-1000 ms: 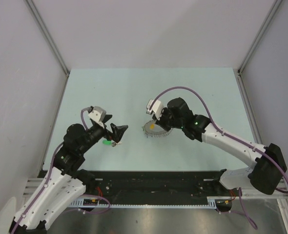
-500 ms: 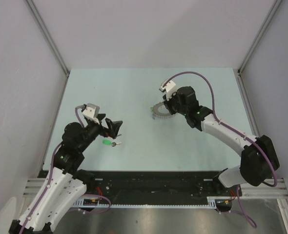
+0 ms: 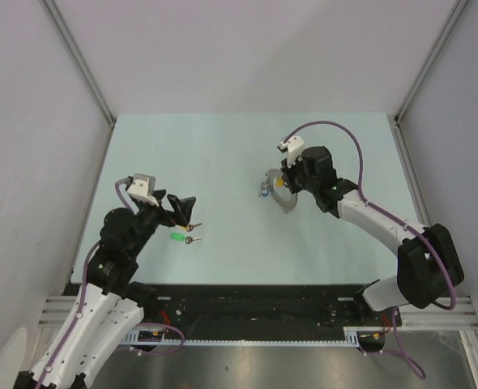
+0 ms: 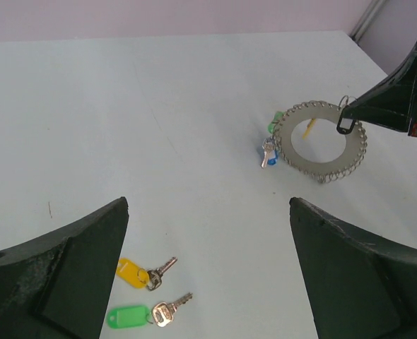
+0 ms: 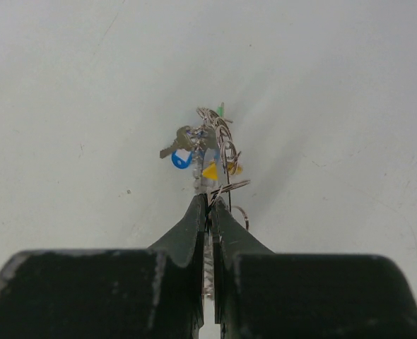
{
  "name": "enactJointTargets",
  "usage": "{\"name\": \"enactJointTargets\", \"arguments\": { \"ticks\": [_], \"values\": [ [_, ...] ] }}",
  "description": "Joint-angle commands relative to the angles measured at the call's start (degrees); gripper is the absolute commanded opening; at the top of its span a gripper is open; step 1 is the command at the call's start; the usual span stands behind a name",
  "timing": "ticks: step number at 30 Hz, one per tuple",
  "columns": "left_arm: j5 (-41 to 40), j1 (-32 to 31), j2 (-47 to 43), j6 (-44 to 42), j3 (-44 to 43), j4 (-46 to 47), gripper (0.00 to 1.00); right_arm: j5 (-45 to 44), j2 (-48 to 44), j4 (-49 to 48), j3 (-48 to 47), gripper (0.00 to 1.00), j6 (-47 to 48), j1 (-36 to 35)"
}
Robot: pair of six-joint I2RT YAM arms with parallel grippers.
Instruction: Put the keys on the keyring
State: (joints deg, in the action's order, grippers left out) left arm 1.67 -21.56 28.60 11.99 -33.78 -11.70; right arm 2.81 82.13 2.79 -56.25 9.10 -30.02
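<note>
The left gripper [image 4: 208, 203] hangs with its jaws spread wide above the table [image 4: 124, 106]. A yellow-tagged key [image 4: 134, 270] and a green-tagged key [image 4: 127, 317] lie side by side just below it. Well to its right, the right gripper [image 5: 210, 203] pinches the keyring [image 5: 219, 152] by its rim, with a blue-tagged key [image 5: 181, 159] beyond its tips.

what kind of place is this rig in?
Likely a lab robot test cell: bare grey panel walls on aluminium posts, a plain pale table, left arm and right arm bolted to a black base rail.
</note>
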Motion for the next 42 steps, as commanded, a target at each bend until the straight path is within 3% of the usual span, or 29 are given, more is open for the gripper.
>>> {"name": "enactJointTargets", "arguments": {
  "ticks": [1,10,17,27,36,42],
  "values": [
    [-3.7,0.6,-3.6,0.8,2.1,3.3,1.00,0.4,-1.2,-4.4,-0.7,0.00,-2.7,1.2],
    [-15.5,1.0,-15.4,6.6,8.7,8.9,1.00,-2.8,-7.3,-6.6,5.4,0.00,-8.0,3.8],
    [-19.5,1.1,-16.3,8.2,6.6,4.3,1.00,-1.7,-13.8,-8.4,11.2,0.01,-13.1,9.3],
    [-27.1,1.1,-19.5,12.1,7.5,4.0,1.00,-2.8,-22.7,-6.0,20.3,0.03,-19.1,11.7],
    [-28.8,1.1,-21.7,16.4,6.1,1.3,1.00,-5.9,-37.1,-3.2,29.9,0.14,-27.0,17.3],
    [-25.5,1.1,-26.2,12.6,5.6,-0.2,1.00,-11.9,-48.0,3.5,32.1,0.37,-32.5,20.3]
  ]
}}
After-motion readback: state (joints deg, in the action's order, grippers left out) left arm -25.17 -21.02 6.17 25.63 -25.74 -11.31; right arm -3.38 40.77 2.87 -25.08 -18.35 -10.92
